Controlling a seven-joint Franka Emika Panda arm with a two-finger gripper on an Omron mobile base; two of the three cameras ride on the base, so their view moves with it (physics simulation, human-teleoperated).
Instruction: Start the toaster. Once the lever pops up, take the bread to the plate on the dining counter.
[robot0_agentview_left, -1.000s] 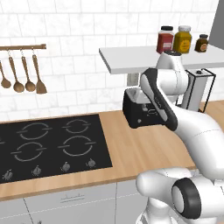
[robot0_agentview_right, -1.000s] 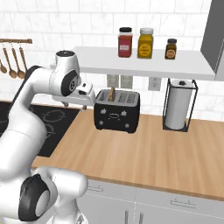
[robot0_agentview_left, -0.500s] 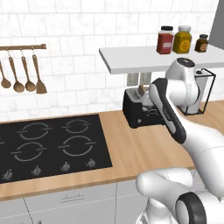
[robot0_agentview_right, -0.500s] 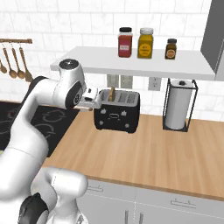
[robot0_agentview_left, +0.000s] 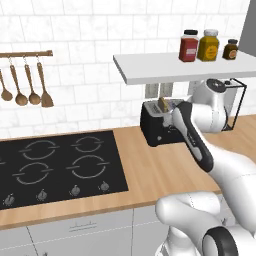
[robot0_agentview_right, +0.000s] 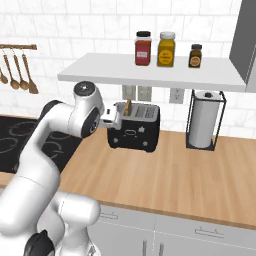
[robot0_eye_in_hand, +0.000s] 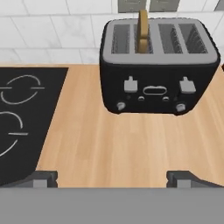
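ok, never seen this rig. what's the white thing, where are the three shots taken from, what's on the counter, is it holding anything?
It's a rendered kitchen. The white thing is a robot arm on a driving base. Two pictures come from cameras on the base, behind the arm to its left and right. The third comes from a camera on the hand, looking along the gripper, whose two dark tips stand wide apart at the bottom: open, holding nothing.

On the wooden worktop stands a black toaster with bread sticking up from one slot. Two levers sit on its front. A black hob lies to its left, and a paper towel roll stands to its right. Jars sit on the shelf above, and spoons hang on the wall.
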